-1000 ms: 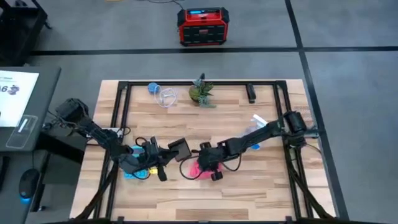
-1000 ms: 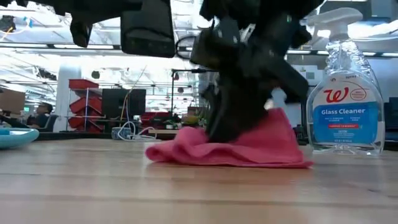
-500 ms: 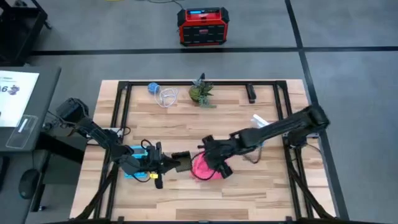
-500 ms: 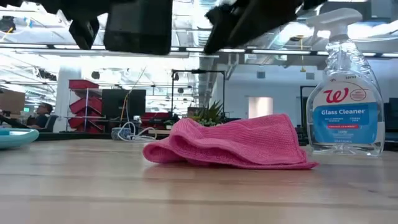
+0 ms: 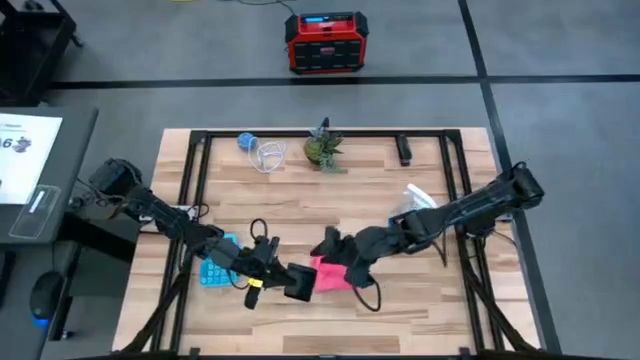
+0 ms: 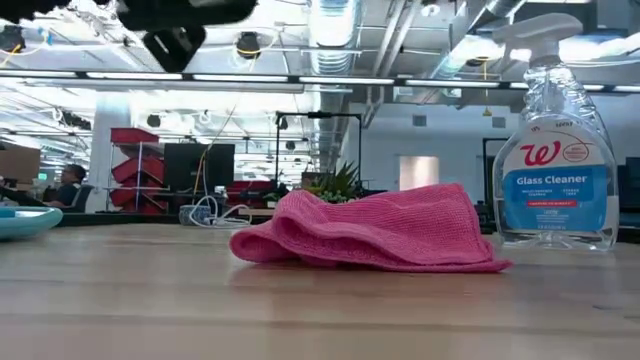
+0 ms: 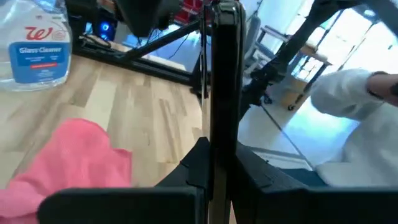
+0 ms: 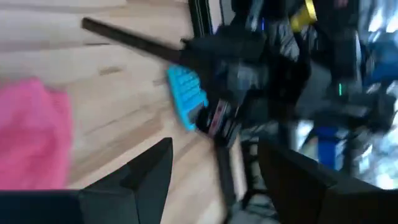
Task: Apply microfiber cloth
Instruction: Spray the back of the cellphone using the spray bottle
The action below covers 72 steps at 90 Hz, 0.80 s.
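Item: crumpled bright pink microfiber cloth, frame centre. My left gripper clamps thin black phone alongside for wiping; right gripper spread, empty.

Matt, finely knitted pink microfiber cloth on pale, smooth-grained wooden table; glossy clear plastic spray bottle.

high: straight down | low: table-level | both: pink cloth

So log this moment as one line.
left gripper: shut on thin black phone | right gripper: open, empty | crumpled pink microfiber cloth: on wooden table
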Tool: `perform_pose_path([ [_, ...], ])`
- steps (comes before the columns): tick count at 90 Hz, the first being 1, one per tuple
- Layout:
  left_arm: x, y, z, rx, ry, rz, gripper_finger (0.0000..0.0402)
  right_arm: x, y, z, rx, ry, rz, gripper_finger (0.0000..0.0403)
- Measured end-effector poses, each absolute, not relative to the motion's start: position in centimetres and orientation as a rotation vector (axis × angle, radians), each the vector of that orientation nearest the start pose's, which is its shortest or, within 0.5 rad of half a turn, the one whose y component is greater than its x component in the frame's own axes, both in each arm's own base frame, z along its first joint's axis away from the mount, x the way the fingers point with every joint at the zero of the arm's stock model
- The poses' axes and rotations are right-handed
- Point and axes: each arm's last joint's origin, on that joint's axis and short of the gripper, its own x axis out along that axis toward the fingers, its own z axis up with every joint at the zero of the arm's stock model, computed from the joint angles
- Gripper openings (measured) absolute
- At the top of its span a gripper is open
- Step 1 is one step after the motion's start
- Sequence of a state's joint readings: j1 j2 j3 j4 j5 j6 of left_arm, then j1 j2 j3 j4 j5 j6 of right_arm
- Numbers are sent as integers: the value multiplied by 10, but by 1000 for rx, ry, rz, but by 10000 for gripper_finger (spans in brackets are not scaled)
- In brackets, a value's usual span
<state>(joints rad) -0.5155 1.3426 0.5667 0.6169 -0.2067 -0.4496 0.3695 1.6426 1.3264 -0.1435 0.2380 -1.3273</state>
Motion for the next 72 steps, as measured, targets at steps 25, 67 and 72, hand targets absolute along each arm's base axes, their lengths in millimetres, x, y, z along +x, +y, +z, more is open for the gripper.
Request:
perform_pose_path([
  [25,246,-119,216,-397,241,-278,13,366,150,287,-1692,200,436,218],
  [67,247,-116,215,-413,253,-268,13,383,147,267,-1834,208,422,159],
  [72,247,-116,215,-423,256,-266,13,383,146,267,-1841,221,416,131],
])
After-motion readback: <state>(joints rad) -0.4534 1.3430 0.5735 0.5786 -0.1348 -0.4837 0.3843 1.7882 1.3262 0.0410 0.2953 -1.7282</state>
